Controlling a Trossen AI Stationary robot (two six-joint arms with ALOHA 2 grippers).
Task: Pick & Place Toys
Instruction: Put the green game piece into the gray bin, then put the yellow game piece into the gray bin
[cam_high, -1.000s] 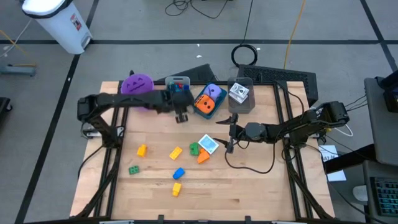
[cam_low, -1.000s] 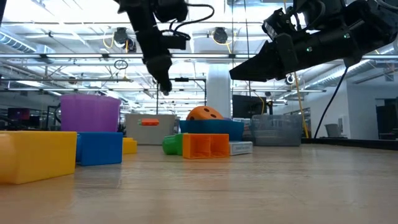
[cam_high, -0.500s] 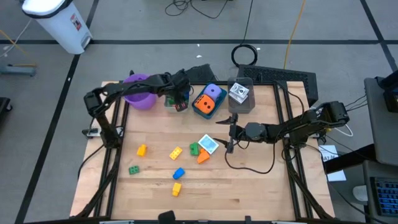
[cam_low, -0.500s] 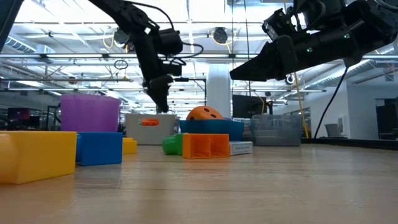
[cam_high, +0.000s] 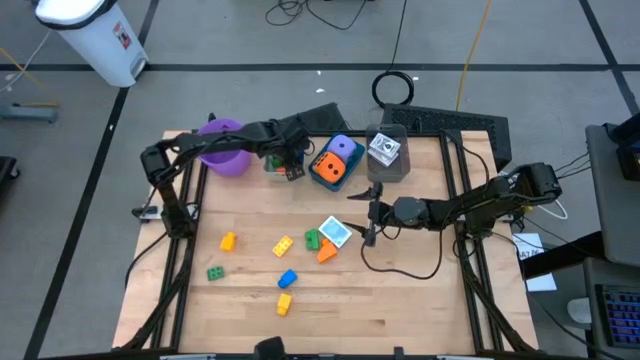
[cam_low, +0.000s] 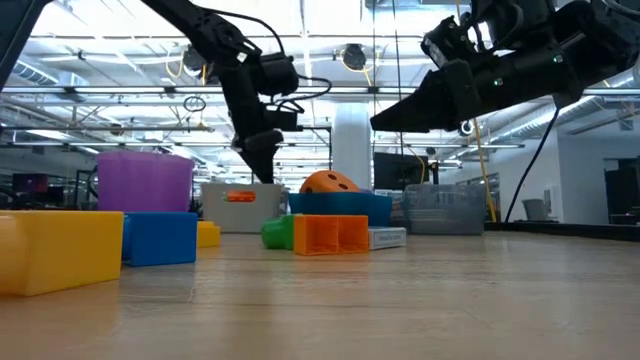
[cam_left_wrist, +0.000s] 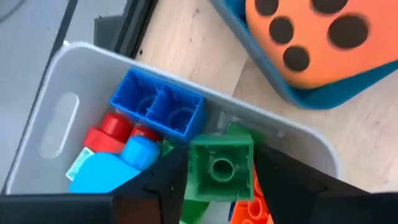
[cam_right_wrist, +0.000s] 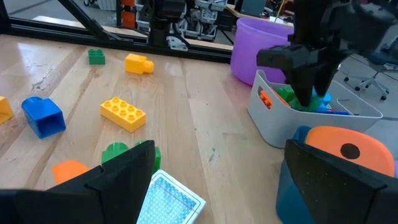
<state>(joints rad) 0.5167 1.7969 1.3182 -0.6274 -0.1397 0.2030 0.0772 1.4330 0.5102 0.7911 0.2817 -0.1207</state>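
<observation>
My left gripper (cam_high: 290, 168) hangs over the grey bin (cam_left_wrist: 68, 87) at the table's far side, opening around a green brick (cam_left_wrist: 221, 165). The bin holds blue (cam_left_wrist: 158, 112), red and orange bricks. Beside it, an orange die (cam_high: 330, 166) and a purple die (cam_high: 343, 147) lie in the blue bin. My right gripper (cam_high: 371, 215) hovers open above the table's middle, near a flat printed box (cam_high: 335, 232). Loose bricks lie on the wood: yellow (cam_high: 284, 244), green (cam_high: 215, 272), blue (cam_high: 287, 279) and orange (cam_high: 327, 252). My left gripper is letting go of the green brick at two opposite sides (cam_left_wrist: 194, 168), one finger at each. The fingers slant down from above, into the bin's open top. The brick's face with a round ring is turned up toward the wrist. Whether it rests on the bricks beneath, I cannot tell.
A purple cup (cam_high: 222, 150) stands left of the grey bin. A clear bin (cam_high: 388, 165) with a printed cube (cam_high: 384, 150) stands at the far right. Black frame rails run along the table's left and right edges.
My left gripper has swung toward the table's far edge and sunk until it hangs just over the grey bin, rolling a little on the way. My right arm has kept still.
</observation>
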